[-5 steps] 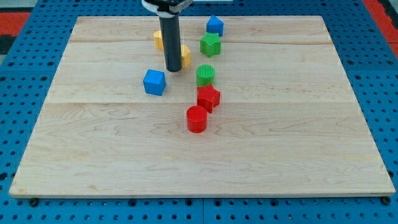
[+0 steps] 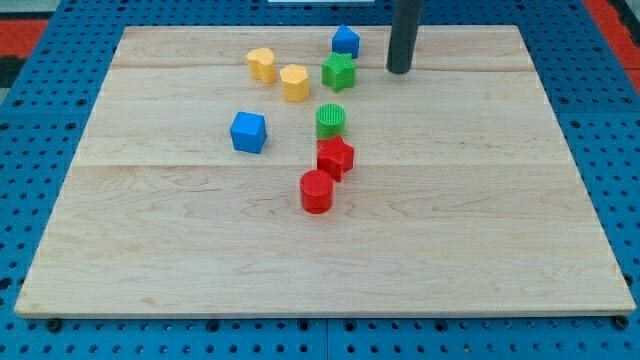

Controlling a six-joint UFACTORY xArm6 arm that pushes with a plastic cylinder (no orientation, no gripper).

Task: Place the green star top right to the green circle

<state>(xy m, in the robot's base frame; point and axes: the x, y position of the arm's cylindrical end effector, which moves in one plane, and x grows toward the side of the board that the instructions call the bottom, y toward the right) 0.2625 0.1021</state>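
**While on the move to the right of the green star, wrong side for the push**

While moving across the desk (image 2: 480, 200), touching nothing. Just my tip (image 2: 399, 71), level with the green star (image 2: 339, 71) and off to the star's right in the view, with a bare gap between. No jaws on this arm at all, so nothing to open or shut; only a dark rod for pushing.

Green circle (image 2: 330, 120) just below the star and a tiny bit to the star's left, close but not touching. So already above the circle, yet only a hair to the right. Looks like not quite done.

Blue block (image 2: 346, 41) right above the star, very near. Yellow block (image 2: 294, 82) just to the star's left and a little lower. Another yellow block (image 2: 261, 64) farther left of the star. Blue cube (image 2: 248, 132) down and well to the left of the star. Red star (image 2: 335, 157) and red round block (image 2: 316, 191) well below the star, past the circle.

Big thing to know: star lying straight to the left of my tip. Pushing from here would likely send the star left, the wrong way. Better to go around first, probably to the star's left side, into the thin gap by the near yellow block. Then a small nudge to the right. No long side on the star, so no special angle needed. Only one arm, so no choosing.

Careful near the blue block and the yellow one: easy to bump.
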